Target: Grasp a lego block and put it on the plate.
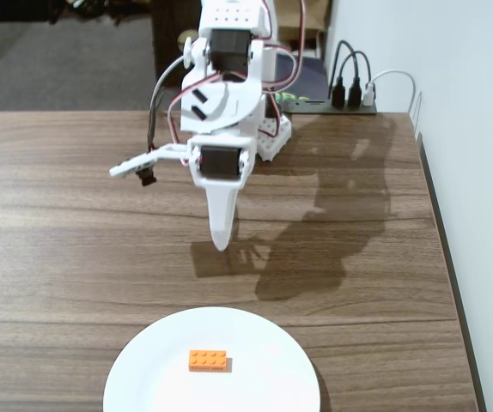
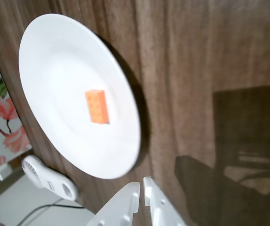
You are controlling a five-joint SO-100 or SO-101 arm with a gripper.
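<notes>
The orange lego block (image 1: 207, 360) lies flat near the middle of the white plate (image 1: 143, 378) at the table's front edge. In the wrist view the block (image 2: 97, 106) lies on the plate (image 2: 55, 61) at upper left. My white gripper (image 1: 221, 240) hangs over the bare table behind the plate, pointing down, well apart from the block. In the wrist view the gripper (image 2: 141, 186) enters from the bottom edge with its jaws nearly together and nothing between them.
The wooden table (image 1: 57, 223) ends at the right beside a white wall (image 1: 478, 129). A power strip with plugs (image 1: 349, 94) sits behind the arm base. In the wrist view a small white fan (image 2: 48, 176) lies on the floor beyond the table's edge.
</notes>
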